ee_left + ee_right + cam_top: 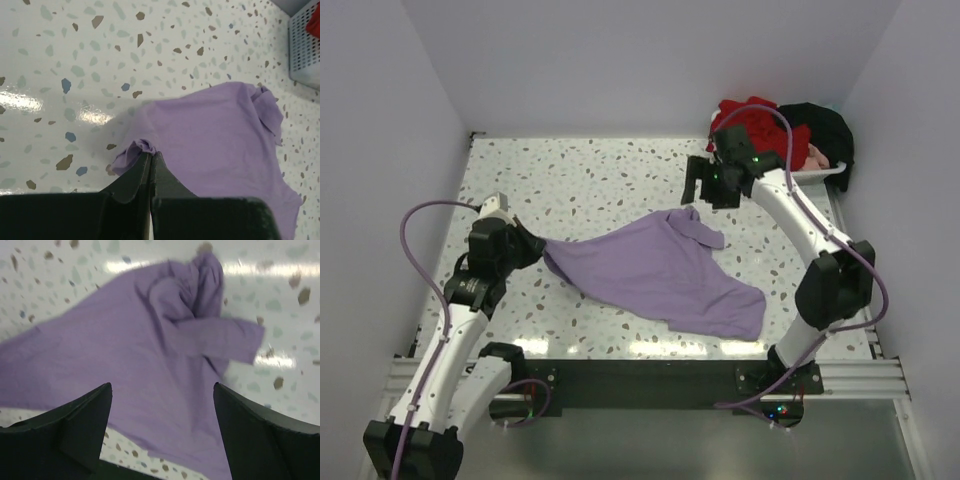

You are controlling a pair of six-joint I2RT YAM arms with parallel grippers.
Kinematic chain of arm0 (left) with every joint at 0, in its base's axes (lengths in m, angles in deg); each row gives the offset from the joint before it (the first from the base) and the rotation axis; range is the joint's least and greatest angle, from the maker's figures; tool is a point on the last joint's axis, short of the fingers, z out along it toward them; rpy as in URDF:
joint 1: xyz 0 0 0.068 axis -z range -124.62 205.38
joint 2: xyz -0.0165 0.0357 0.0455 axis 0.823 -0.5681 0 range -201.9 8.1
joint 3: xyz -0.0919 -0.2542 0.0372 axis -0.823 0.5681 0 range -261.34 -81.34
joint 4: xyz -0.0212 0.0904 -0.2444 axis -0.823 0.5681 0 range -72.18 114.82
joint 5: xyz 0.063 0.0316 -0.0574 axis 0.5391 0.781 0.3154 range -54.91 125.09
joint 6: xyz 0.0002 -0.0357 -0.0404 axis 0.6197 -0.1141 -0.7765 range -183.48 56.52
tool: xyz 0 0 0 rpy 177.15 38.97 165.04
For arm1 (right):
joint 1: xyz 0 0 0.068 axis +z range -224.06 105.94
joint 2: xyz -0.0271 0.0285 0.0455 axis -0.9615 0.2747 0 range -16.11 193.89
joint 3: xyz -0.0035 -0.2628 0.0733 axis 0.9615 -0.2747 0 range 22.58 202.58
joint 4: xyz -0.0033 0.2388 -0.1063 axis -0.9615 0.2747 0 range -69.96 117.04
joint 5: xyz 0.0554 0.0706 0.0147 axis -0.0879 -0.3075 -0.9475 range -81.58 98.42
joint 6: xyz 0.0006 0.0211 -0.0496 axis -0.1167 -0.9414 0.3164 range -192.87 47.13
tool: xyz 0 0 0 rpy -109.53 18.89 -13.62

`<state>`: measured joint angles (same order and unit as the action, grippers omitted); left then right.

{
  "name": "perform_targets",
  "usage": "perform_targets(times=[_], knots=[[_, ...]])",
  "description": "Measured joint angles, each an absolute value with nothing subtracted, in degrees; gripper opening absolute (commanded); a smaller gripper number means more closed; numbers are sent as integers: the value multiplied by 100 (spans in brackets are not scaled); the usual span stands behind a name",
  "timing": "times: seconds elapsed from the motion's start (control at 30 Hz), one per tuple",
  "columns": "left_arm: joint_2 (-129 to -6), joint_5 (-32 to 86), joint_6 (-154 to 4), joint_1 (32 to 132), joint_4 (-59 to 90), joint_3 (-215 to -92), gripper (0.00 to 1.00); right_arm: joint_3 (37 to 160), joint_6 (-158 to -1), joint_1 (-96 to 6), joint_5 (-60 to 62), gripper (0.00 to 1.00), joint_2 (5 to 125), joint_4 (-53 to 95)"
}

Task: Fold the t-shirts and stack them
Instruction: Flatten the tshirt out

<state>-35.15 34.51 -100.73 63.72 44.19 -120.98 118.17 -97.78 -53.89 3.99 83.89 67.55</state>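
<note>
A lavender t-shirt lies crumpled and spread across the middle of the speckled table; it also shows in the left wrist view and the right wrist view. My left gripper is shut on the shirt's left edge, with a pinch of cloth bunched at the fingertips. My right gripper is open and empty, held above the shirt's far corner with its fingers spread wide. A red shirt, a black shirt and a bit of pale pink cloth are piled at the back right.
The pile sits in a white perforated tray at the back right corner, seen also in the left wrist view. White walls close in the table on three sides. A black rail runs along the near edge.
</note>
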Motion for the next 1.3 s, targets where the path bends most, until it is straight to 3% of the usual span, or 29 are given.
perform_targets(times=[0.3, 0.47, 0.73, 0.87, 0.93, 1.07, 1.3], knots=[[-4109, 3339, -9772, 6368, 4081, -12000, 0, 8154, -10040, -5394, 600, 85, 5463, 6860], [-4205, 3230, -9662, 6368, 3963, -12000, 0, 7369, -10151, -5394, 557, 78, 5712, 6654], [-4242, 3193, -9564, 6368, 3954, -12000, 0, 7365, -10178, -5394, 141, 73, 6698, 5835], [-4234, 3215, -9559, 6368, 3945, -11989, 0, 7365, -10156, -5394, 28, 64, 7102, 5690], [-4214, 3241, -9562, 6368, 3923, -11956, 0, 7365, -10121, -5394, -25, 53, 7249, 5631], [-4203, 3265, -9579, 6368, 3897, -11847, 0, 7365, -10066, -5394, -97, 2, 7384, 5537], [-4225, 3446, -9533, 6368, 3914, -11820, 0, 7643, -10073, -5394, -103, 0, 7386, 5806]])
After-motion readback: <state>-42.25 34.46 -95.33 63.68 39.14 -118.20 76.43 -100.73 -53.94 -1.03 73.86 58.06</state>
